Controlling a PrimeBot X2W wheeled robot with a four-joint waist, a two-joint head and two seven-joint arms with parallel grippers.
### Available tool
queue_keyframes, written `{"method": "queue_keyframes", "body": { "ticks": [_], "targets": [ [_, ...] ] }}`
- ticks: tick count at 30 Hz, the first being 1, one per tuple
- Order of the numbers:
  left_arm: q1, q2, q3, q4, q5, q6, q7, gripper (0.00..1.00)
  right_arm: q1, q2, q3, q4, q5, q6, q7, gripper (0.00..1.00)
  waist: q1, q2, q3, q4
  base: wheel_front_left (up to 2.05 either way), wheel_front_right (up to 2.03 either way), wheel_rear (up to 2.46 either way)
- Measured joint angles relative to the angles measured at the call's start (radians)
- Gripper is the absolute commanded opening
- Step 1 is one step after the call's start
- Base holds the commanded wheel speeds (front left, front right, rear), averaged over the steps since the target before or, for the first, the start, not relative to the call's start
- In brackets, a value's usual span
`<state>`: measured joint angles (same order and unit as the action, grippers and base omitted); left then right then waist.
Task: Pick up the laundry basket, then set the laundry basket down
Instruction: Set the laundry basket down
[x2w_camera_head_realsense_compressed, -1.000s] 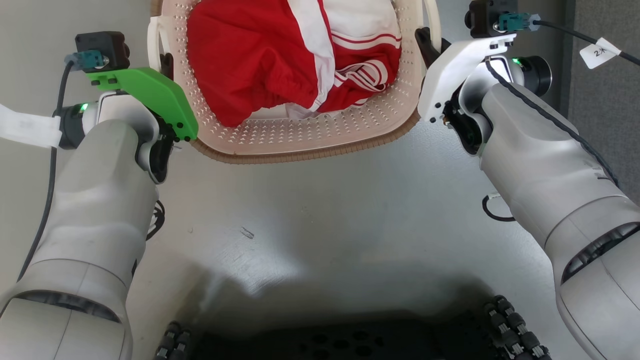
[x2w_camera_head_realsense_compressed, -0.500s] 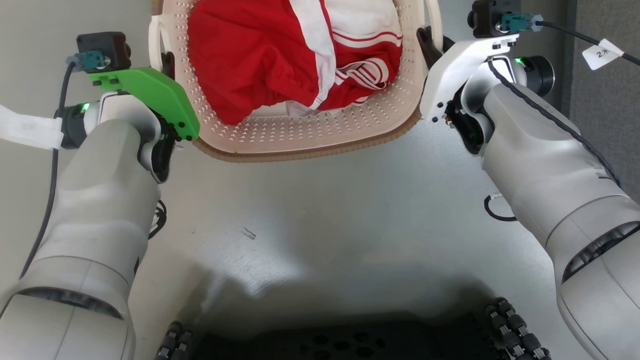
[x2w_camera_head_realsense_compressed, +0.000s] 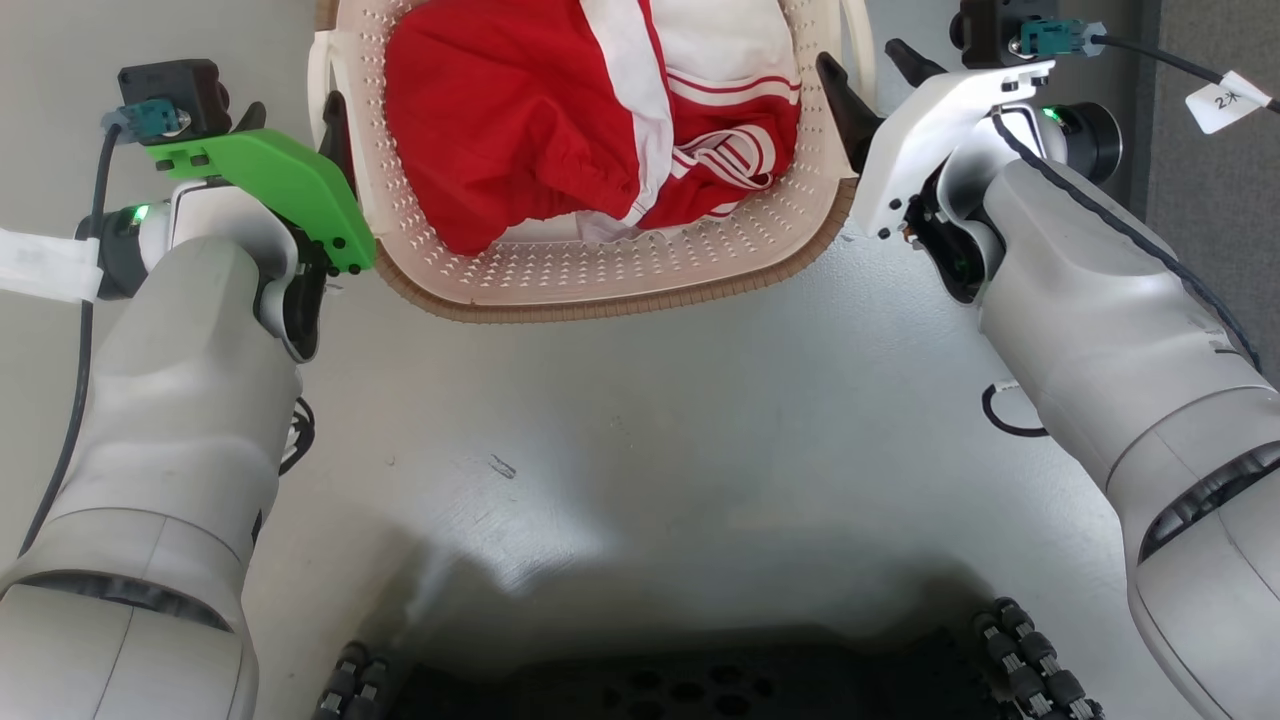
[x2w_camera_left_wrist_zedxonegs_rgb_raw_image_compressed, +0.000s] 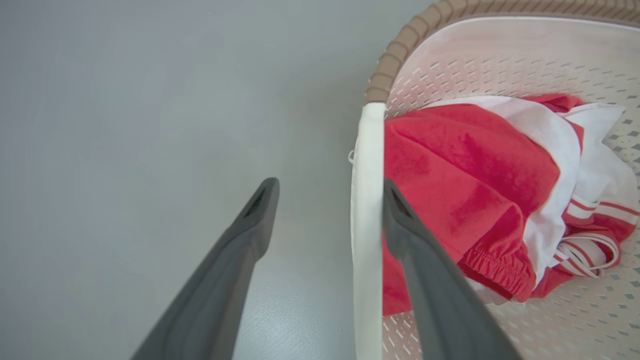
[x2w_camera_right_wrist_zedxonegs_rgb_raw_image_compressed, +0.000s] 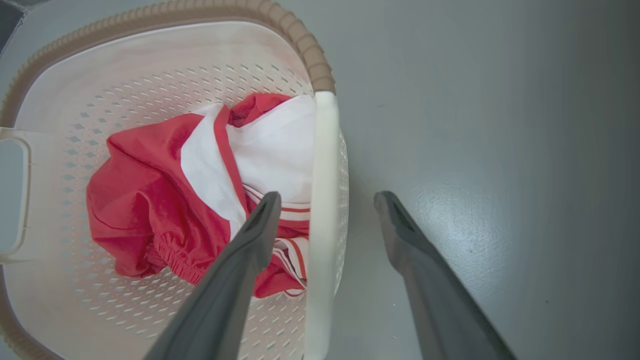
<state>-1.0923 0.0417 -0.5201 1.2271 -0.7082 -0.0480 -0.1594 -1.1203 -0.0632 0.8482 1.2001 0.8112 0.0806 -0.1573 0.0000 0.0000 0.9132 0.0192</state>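
The laundry basket (x2w_camera_head_realsense_compressed: 620, 268) stands on the grey floor at the top centre of the head view, cream with a brown rim, red and white clothes (x2w_camera_head_realsense_compressed: 520, 130) inside. My left gripper (x2w_camera_head_realsense_compressed: 292, 115) is open astride the basket's left white handle (x2w_camera_left_wrist_zedxonegs_rgb_raw_image_compressed: 367, 200). One finger is outside it and the other inside. My right gripper (x2w_camera_head_realsense_compressed: 872, 75) is open astride the right handle (x2w_camera_right_wrist_zedxonegs_rgb_raw_image_compressed: 320, 200) in the same way. In the wrist views, my left gripper (x2w_camera_left_wrist_zedxonegs_rgb_raw_image_compressed: 327, 184) and right gripper (x2w_camera_right_wrist_zedxonegs_rgb_raw_image_compressed: 327, 196) each show a gap beside the handle.
The grey floor (x2w_camera_head_realsense_compressed: 640, 430) spreads between the basket and my dark wheeled base (x2w_camera_head_realsense_compressed: 680, 680). A black cable with a white tag (x2w_camera_head_realsense_compressed: 1230, 100) runs off at the upper right, beside a darker strip (x2w_camera_head_realsense_compressed: 1215, 200). A small cable loop (x2w_camera_head_realsense_compressed: 1010, 415) lies by my right forearm.
Both grippers have gone from closed on the basket's handles to open, their fingers now spread to either side of each handle. Both arms have shifted slightly outward.
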Motion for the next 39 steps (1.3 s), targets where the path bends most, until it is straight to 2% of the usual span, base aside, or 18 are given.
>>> {"method": "queue_keyframes", "body": {
  "ticks": [19,30,35,39],
  "targets": [
    [0.02,-0.007,0.001,0.004,-0.007,-0.031,-0.074,1.0,0.018,0.0,0.008,-0.001,0.002,0.015,-0.066,1.0,0.0,0.0,-0.088,0.008,0.0,0.0,0.0],
    [0.086,0.01,0.0,-0.024,0.011,-0.04,-0.093,1.0,0.063,0.0,-0.006,-0.012,-0.001,0.015,-0.092,1.0,0.0,0.0,-0.195,-0.001,0.0,0.0,0.0],
    [0.108,0.032,0.021,-0.13,0.042,-0.038,-0.092,1.0,0.088,-0.009,-0.031,-0.058,-0.005,0.012,-0.095,1.0,0.0,0.0,-0.263,-0.006,0.0,0.0,0.0],
    [0.121,0.05,0.043,-0.208,0.063,-0.027,-0.092,1.0,0.091,-0.033,-0.069,-0.129,-0.021,-0.007,-0.095,1.0,0.0,0.0,-0.31,-0.009,0.0,0.0,0.0]
  ]
}}
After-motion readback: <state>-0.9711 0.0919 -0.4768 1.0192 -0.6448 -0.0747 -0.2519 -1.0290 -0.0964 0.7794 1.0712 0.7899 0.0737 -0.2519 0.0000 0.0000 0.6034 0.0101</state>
